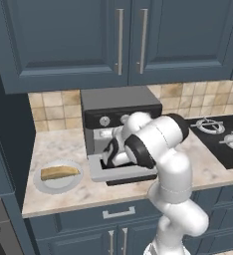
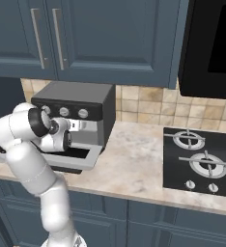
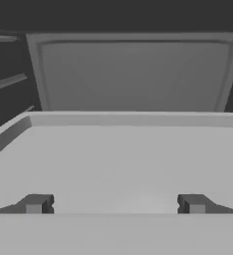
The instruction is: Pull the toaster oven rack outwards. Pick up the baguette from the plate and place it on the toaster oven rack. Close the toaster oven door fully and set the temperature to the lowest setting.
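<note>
Reaching into the open toaster oven (image 1: 119,107) is the step judged to be in hand: the hand (image 3: 114,204) is held with its fingertips (image 3: 35,204) spread wide and nothing gripped between them, poised low over the pale rack (image 3: 128,159), with the dark cavity seen beyond it. The toaster oven door (image 2: 88,158) is seen folded down flat over the table (image 2: 134,164). The rack is judged to be not yet drawn out. For a clean pull, the rack's front edge is best taken squarely at its middle, the fingertips closed firmly on it, and the pull kept straight and level along the side rails so that the shelf is not skewed or jammed. The baguette (image 1: 59,172) is left lying on the plate (image 1: 46,185), well to the oven's left on the table, for the next step
</note>
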You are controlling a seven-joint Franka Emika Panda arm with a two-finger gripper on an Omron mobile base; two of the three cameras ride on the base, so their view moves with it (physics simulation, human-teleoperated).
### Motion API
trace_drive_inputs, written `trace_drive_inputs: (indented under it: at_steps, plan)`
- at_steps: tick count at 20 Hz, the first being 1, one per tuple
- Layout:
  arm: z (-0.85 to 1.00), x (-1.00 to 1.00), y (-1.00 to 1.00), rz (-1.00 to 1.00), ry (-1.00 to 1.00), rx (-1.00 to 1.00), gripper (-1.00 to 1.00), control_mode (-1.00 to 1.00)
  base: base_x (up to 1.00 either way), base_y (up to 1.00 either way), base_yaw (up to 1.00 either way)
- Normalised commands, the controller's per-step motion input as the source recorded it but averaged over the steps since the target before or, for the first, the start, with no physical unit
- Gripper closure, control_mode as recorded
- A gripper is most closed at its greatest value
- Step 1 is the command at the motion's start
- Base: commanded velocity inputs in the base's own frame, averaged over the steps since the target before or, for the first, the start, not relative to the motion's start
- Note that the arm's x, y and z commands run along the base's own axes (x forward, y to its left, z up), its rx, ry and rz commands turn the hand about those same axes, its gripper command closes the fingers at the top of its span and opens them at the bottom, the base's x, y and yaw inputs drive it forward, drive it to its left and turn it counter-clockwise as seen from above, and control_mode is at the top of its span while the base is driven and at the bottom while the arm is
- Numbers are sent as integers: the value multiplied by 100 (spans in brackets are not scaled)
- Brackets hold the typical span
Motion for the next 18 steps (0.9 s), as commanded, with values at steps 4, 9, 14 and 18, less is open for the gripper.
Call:
trace_drive_inputs:
  at_steps: [4, 9, 14, 18]
  plan:
    - [-100, -100, 0, 0, 64, -18, -100, -100, 0, 0, 0]
    - [-100, -100, 0, 0, 69, -18, -100, -100, 0, 0, 0]
    - [-100, -100, 0, 0, 71, -15, -100, -100, 0, 0, 0]
    - [-100, -100, 0, 0, 73, -15, -100, -100, 0, 0, 0]
